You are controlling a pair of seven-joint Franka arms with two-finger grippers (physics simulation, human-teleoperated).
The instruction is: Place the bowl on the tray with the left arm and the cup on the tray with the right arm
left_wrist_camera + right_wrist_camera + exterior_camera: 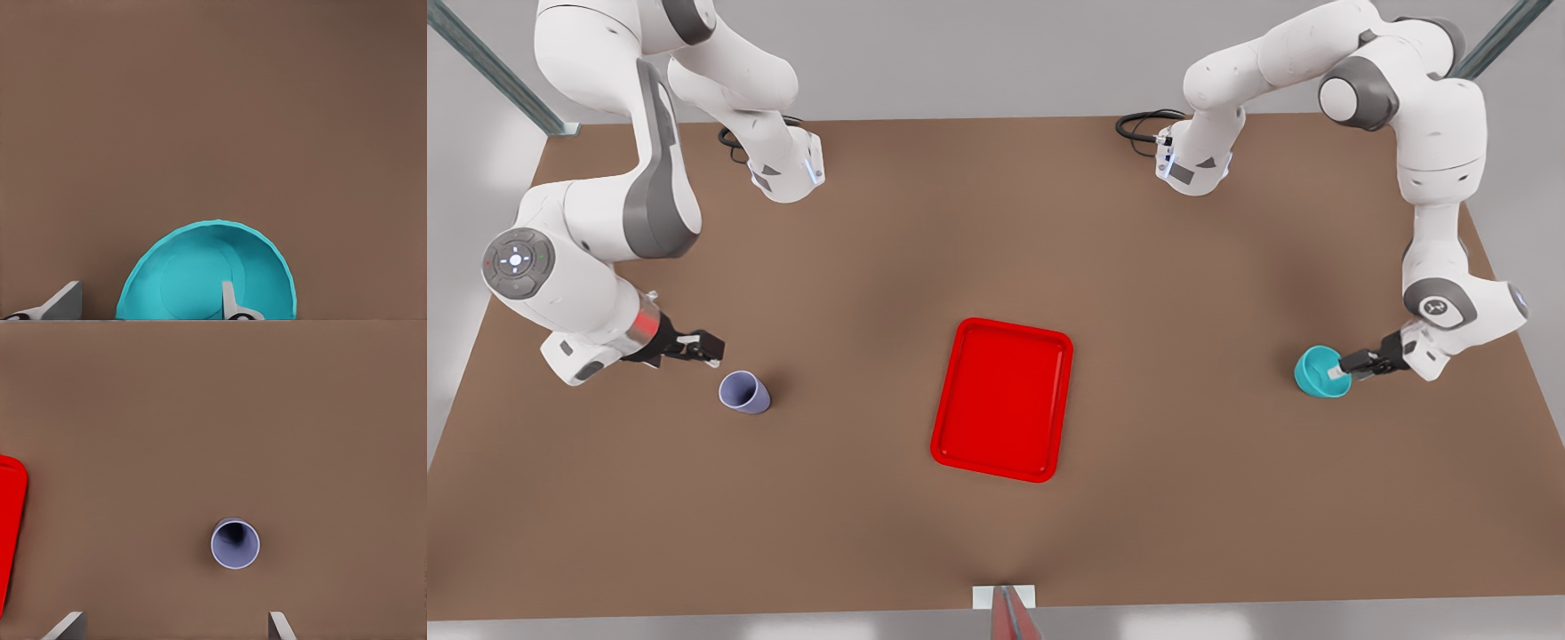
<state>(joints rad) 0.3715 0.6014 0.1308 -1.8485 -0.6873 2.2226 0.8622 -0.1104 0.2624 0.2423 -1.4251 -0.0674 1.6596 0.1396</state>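
Observation:
The teal bowl (1316, 373) (193, 280) sits on the brown table at the front view's right. My left gripper (1339, 368) (147, 301) is open and straddles its rim, one finger (230, 303) inside the bowl and the other outside. The lavender cup (744, 392) (235, 543) stands upright on the table at the front view's left. My right gripper (704, 347) (177, 625) hovers open just beside it, apart from it. The red tray (1003, 400) (10, 520) lies bare in the middle, between the two.
Both arm bases stand at the table's far edge, each with a black cable (1143, 124) coiled beside it. A small white and red marker (1005, 600) sits at the near edge. Wide bare tabletop (871, 267) surrounds the tray.

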